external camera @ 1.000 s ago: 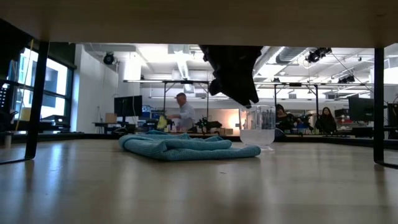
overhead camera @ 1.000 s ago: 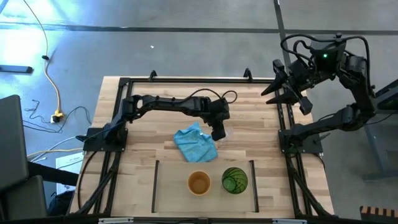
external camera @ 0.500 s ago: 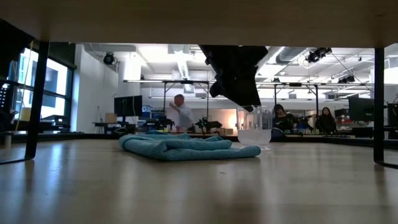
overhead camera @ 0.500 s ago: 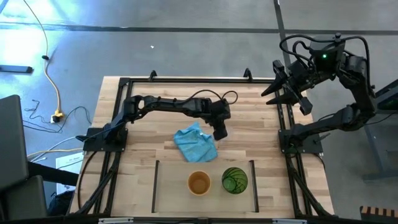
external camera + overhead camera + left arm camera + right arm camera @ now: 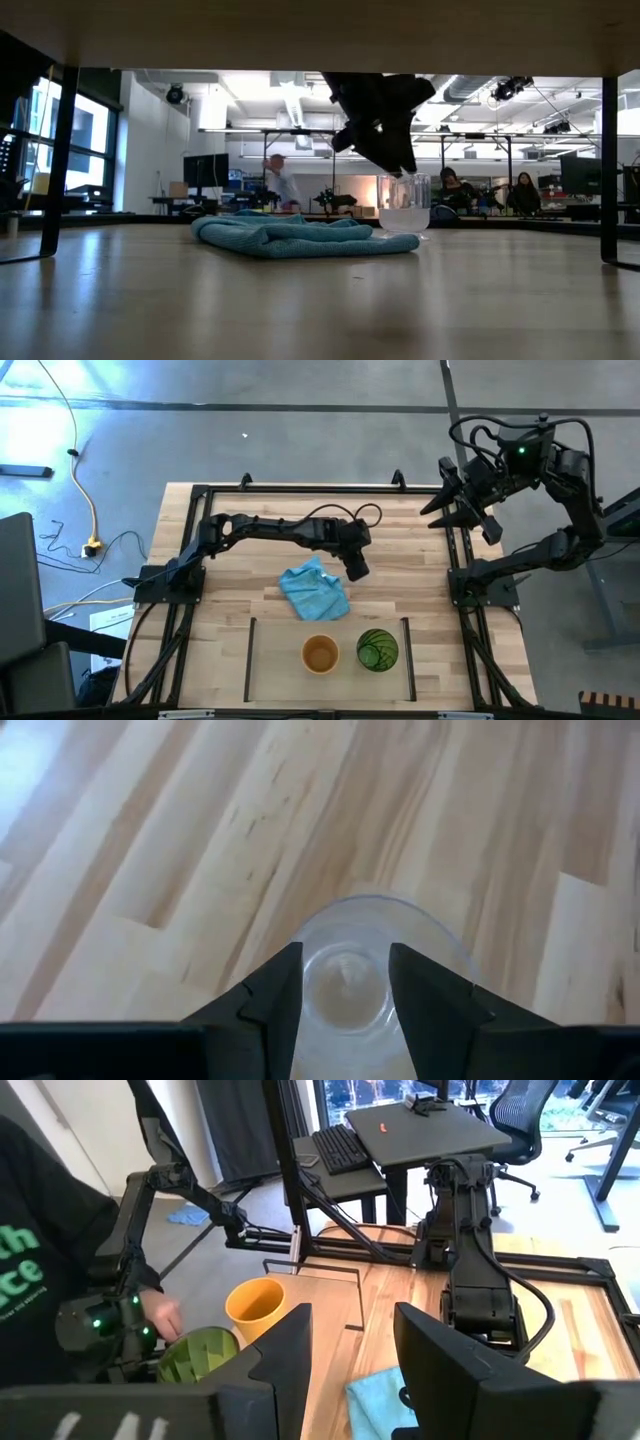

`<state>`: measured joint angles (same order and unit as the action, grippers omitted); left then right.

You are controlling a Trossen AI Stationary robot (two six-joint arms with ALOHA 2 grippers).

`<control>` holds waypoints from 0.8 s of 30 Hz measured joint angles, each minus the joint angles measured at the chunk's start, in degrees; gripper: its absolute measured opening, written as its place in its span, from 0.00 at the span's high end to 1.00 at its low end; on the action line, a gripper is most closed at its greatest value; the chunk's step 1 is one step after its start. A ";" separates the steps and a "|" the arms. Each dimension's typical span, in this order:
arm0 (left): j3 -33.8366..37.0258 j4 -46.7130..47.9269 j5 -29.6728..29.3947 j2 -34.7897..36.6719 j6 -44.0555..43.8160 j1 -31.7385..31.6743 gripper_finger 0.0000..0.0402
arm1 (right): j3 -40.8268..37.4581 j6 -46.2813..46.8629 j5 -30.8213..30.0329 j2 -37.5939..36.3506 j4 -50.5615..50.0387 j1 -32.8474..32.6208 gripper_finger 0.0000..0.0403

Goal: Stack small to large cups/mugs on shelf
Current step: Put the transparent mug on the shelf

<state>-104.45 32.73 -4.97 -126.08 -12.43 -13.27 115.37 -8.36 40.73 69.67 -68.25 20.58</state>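
Light wooden tabletop (image 5: 230, 570) inside a black metal frame (image 5: 300, 488), seen from above; open workroom with desks and seated people beyond the far edge in the low view.

Shelf (image 5: 275, 660): rectangle of bare wood outlined by thin dark lines at the near edge of the table. Holds 2 of the 3 cups: orange cup (image 5: 320, 654) and, just beside it toward the right arm's side, green tumbler (image 5: 377, 650), both upright, mouths up.

Light-blue cloth (image 5: 314, 591): crumpled, mid-table, just behind the shelf.

Left gripper (image 5: 355, 569): reaches across the table to the cloth's right-hand edge. Small clear glass (image 5: 404, 206) sits below its 2 dark fingertips (image 5: 270, 995); wrist view looks straight down into the mouth of the glass (image 5: 345, 985), both fingertips over it, jaws open. Low view: glass upright, beside the cloth (image 5: 300, 236), base close to the wood; contact with the table cannot be told.

Right gripper (image 5: 462, 505): parked off the table's far right corner, well apart from the cups, fingers (image 5: 275, 1350) spread with nothing between them.
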 joint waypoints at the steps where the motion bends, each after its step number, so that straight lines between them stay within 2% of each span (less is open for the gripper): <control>1: -0.33 0.30 -0.81 0.00 -0.35 0.33 0.66 | 0.00 0.73 -0.02 0.00 0.17 0.02 0.66; 5: -2.76 0.17 -3.68 0.07 -0.48 1.79 0.66 | 0.00 2.93 -0.23 0.00 1.24 0.01 0.66; 8: -4.94 0.63 -8.31 0.07 -0.38 2.80 0.66 | 0.00 4.91 -0.42 0.00 2.60 0.02 0.66; 16: -7.17 8.42 -12.60 0.13 0.79 1.87 0.66 | 0.00 9.71 -0.49 0.00 5.89 0.01 0.66; 24: -7.19 11.71 -10.20 0.13 3.70 1.28 0.66 | 0.00 12.37 -1.64 0.02 9.78 0.02 0.66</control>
<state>-111.63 44.45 -15.16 -125.95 -8.74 -11.99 115.37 4.01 39.09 69.69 -58.48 20.60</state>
